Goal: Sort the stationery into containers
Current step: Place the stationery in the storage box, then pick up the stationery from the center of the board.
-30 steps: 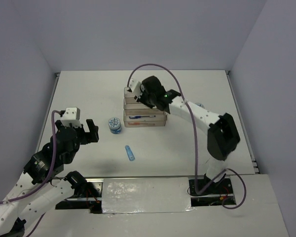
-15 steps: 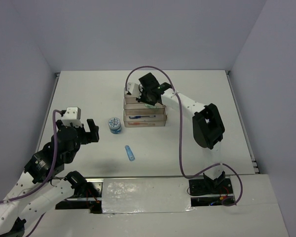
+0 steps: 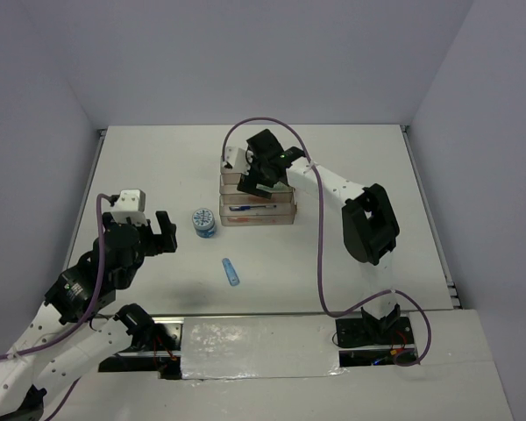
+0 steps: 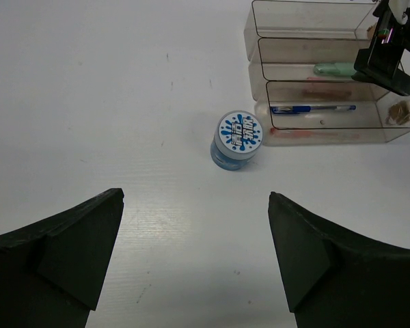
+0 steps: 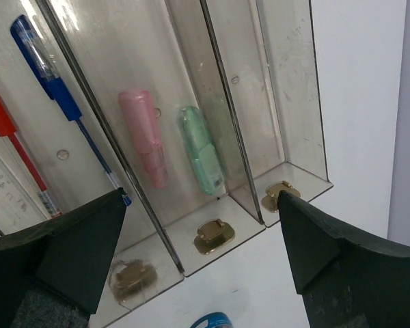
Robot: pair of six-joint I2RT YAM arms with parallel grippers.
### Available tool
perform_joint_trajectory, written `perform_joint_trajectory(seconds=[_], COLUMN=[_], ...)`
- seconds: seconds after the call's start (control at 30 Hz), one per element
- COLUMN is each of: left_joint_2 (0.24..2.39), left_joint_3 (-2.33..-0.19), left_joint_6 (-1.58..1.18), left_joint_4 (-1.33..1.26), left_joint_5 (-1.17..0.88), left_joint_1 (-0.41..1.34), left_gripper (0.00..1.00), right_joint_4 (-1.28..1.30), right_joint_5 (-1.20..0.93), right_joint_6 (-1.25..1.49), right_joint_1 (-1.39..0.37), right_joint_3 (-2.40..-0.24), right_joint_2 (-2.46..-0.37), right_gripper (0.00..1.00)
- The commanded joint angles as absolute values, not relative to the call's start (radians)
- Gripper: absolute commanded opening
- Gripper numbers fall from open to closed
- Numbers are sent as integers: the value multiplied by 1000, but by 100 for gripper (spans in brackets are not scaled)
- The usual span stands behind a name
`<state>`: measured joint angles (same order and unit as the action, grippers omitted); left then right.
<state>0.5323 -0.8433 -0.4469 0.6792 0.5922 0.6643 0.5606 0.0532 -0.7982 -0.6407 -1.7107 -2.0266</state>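
Observation:
The containers [image 3: 258, 213] are three clear trays in a stepped rack [image 4: 328, 126] [image 5: 287, 82]. My right gripper [image 5: 199, 198] [image 3: 256, 181] hangs open just above the rack's end, holding nothing. Below it a pink stick [image 5: 145, 137] and a green stick [image 5: 200, 149] lie side by side in the middle tray. A blue pen [image 5: 55, 89] [image 4: 313, 108] and a red pen [image 5: 14, 143] lie in the near tray. A blue-white jar [image 3: 203, 222] [image 4: 239, 139] stands on the table left of the rack. My left gripper [image 4: 195, 198] [image 3: 153, 233] is open and empty, a little short of that jar.
A short blue stick [image 3: 232, 273] lies on the table in front of the rack. Part of another blue item [image 5: 215, 320] shows at the bottom edge of the right wrist view. Grey walls enclose the white table [image 3: 351, 254] on three sides.
My right arm swung left along the rack, then its jaws opened wide over the middle tray. The left arm has barely moved.

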Motion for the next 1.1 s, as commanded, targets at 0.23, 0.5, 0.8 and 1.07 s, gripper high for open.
perform_joint_trajectory(seconds=[0.23,0.5,0.8,1.07], left_joint_2=[535,531,546,502], left_joint_3=[-838,-844,-882,-874], left_joint_6=[-437,-451,-581,-574], left_joint_4=[646,663,784,770], left_joint_5=[600,643,859,845], left_joint_1=[663,661,647,623], left_gripper=[99,99,99,99], right_joint_4=[261,302,331,391], right_joint_5=[62,322,343,394], right_joint_6=[-477,24,382,471], right_joint_1=[-673,-940,-1124,-1218], right_joint_3=[-1580,-1365,-1201,-1250], right_joint_2=[-1683,-1476,-1650,-1854], right_gripper=[100,100,98,92])
